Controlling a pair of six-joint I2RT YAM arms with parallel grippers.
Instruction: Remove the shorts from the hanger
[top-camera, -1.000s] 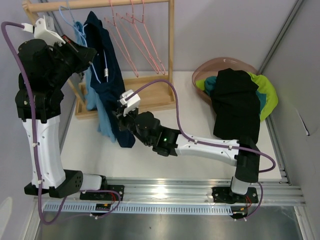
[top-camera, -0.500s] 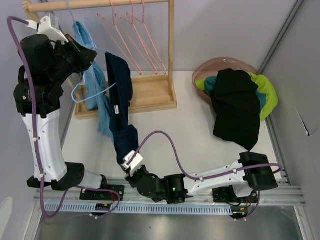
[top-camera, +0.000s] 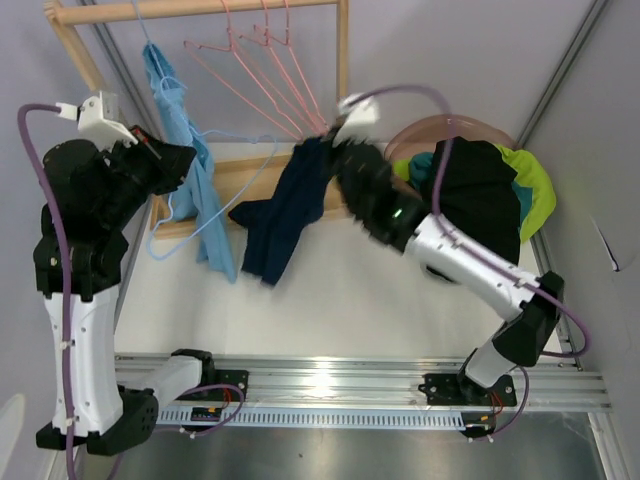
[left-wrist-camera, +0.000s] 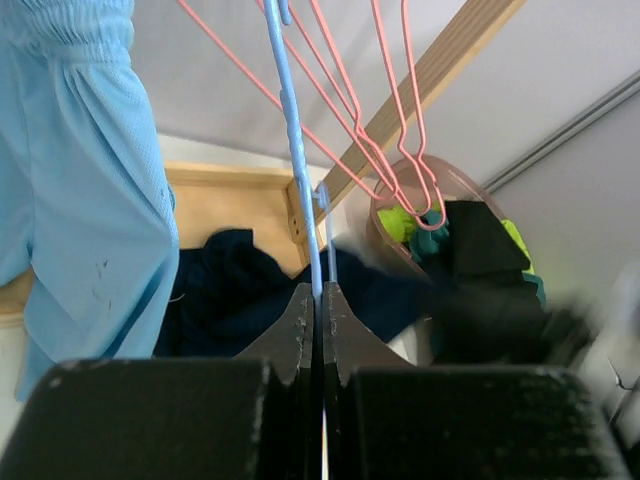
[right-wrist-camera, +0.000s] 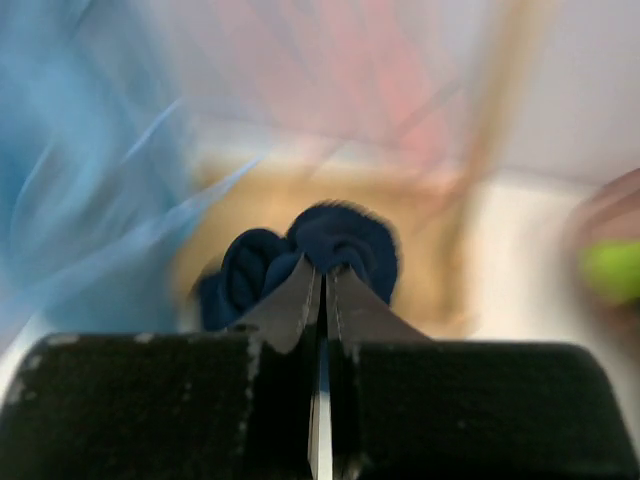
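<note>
Above the table in the top view, the right gripper pinches the soft navy fabric shorts, which dangle toward eight o'clock. Left wrist: the left gripper clamps a thin light-blue wire hanger. Right wrist: jaws tight on navy cloth.

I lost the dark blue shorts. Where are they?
In the top view, the navy shorts dangle from the right gripper, between the light blue shorts and the basket.
</note>
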